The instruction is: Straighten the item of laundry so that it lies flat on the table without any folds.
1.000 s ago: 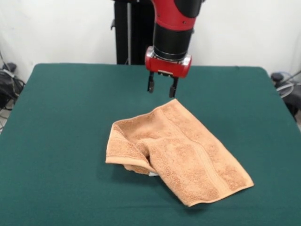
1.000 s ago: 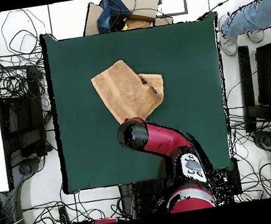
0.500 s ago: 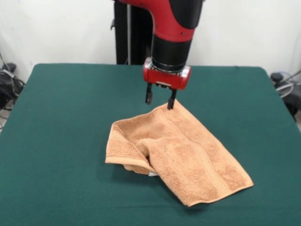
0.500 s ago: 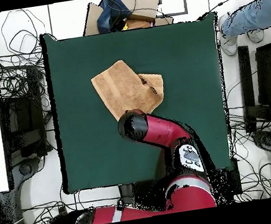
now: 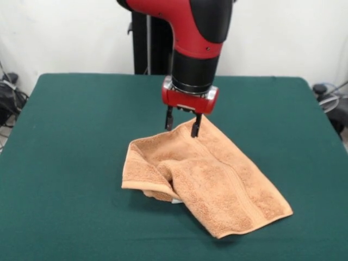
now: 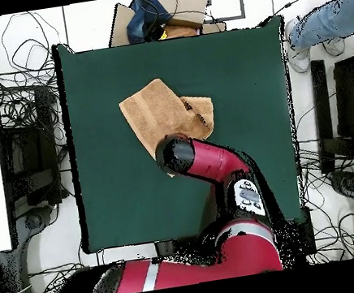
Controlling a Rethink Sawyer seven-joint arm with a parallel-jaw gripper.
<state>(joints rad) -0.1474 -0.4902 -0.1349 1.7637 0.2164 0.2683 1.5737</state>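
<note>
The orange-tan towel (image 5: pixel 209 179) lies rumpled near the middle of the dark green table (image 5: pixel 70 136), its left part folded over itself. It also shows in the overhead view (image 6: pixel 162 120), partly under the arm. My gripper (image 5: pixel 181 124) is open, with its two fingers hanging just above the towel's far corner. In the overhead view the arm's black wrist (image 6: pixel 175 153) covers the gripper and that corner.
A black pedestal (image 5: pixel 151 38) stands behind the table's far edge. In the overhead view a person's leg (image 6: pixel 322 21) shows at the upper right beyond the table, cardboard and a bag (image 6: pixel 162 12) lie past the top edge, and cables surround the table.
The arm has come forward and lower over the table. The gripper moved from behind the towel's far corner to just above it. The towel has not moved.
</note>
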